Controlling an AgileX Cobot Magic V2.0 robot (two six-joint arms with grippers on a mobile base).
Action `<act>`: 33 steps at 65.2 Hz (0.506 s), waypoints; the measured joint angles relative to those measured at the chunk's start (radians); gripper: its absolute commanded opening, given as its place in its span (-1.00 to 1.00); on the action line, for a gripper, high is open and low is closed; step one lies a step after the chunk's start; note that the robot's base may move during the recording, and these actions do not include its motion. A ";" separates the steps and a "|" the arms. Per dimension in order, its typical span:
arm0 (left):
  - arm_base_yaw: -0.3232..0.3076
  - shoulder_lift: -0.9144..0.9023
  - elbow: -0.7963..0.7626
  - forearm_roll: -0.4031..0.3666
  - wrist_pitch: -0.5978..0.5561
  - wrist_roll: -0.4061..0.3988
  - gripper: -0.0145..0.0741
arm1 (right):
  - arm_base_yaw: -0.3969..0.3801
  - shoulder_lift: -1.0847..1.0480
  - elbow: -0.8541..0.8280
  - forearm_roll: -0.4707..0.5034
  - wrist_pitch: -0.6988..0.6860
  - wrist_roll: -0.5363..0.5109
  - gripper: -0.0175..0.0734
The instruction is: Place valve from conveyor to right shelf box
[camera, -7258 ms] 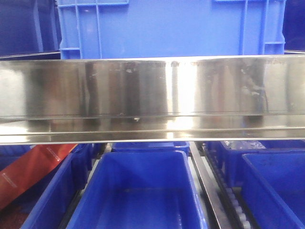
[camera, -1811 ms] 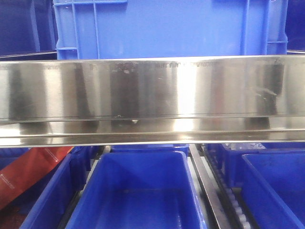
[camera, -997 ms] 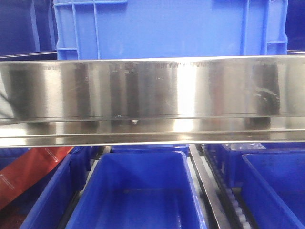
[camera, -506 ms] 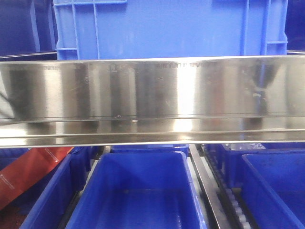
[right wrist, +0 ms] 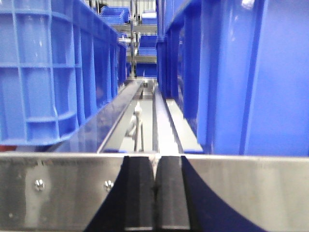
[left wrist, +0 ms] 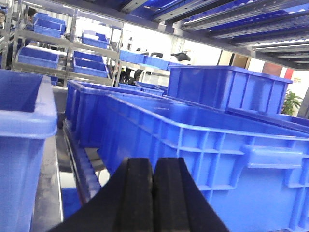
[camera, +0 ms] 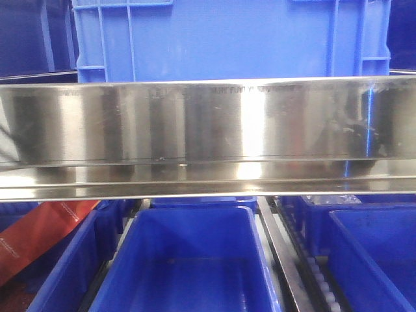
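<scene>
The valve and the conveyor are out of view in all three views. In the left wrist view my left gripper (left wrist: 153,162) is shut, its black pads pressed together with nothing between them, and it faces a long blue shelf box (left wrist: 207,159). My right gripper (right wrist: 155,160) is also shut and empty. It sits right in front of a steel shelf rail (right wrist: 63,188), level with the gap between two blue boxes (right wrist: 43,72) (right wrist: 251,72). Neither gripper shows in the front view.
A wide steel shelf rail (camera: 208,136) crosses the front view, with a blue crate (camera: 227,39) above it. Open blue bins (camera: 188,260) (camera: 377,253) lie below, split by a roller track (camera: 286,260). A red item (camera: 39,237) lies at lower left.
The front view has barely shifted. The reflections on the right end of the steel rail have changed, and a blue streak now shows there.
</scene>
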 measured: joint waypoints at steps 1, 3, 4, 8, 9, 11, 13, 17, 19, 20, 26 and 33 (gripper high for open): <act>0.000 0.000 0.000 0.000 0.000 0.000 -0.92 | 0.000 0.000 0.000 0.000 0.000 0.000 -0.98; 0.000 0.000 0.000 0.000 0.000 0.000 -0.92 | 0.000 0.000 0.000 0.000 0.000 0.000 -0.98; 0.000 0.000 0.000 0.000 0.000 0.000 -0.92 | 0.000 -0.001 0.000 0.000 0.000 0.000 -0.98; 0.000 0.000 0.000 0.000 0.000 0.000 -0.92 | 0.000 -0.002 0.000 0.000 -0.002 0.000 -0.98; 0.000 0.000 0.000 0.000 0.000 0.000 -0.92 | 0.000 -0.002 0.000 0.000 -0.002 0.000 -0.98; 0.000 0.000 0.000 0.000 0.000 0.000 -0.92 | 0.005 -0.002 0.000 0.000 -0.002 0.000 -0.98; 0.000 0.000 0.000 0.000 0.000 0.000 -0.92 | 0.010 -0.002 0.000 0.000 -0.002 0.000 -0.98; 0.000 0.000 0.000 0.000 0.000 0.000 -0.92 | 0.021 -0.002 0.000 0.000 0.004 0.000 -0.98; 0.000 0.000 0.000 0.000 0.000 0.000 -0.92 | 0.026 -0.002 0.000 0.000 0.005 0.000 -0.98; 0.000 0.000 0.000 0.000 0.000 0.000 -0.92 | 0.031 -0.002 0.000 0.000 0.005 0.000 -0.98; 0.000 0.000 0.000 0.000 0.000 0.000 -0.92 | 0.040 -0.002 0.000 -0.001 0.013 0.000 -0.98; 0.000 0.000 0.000 0.000 0.000 0.000 -0.92 | 0.044 -0.002 0.000 -0.004 0.013 0.000 -0.98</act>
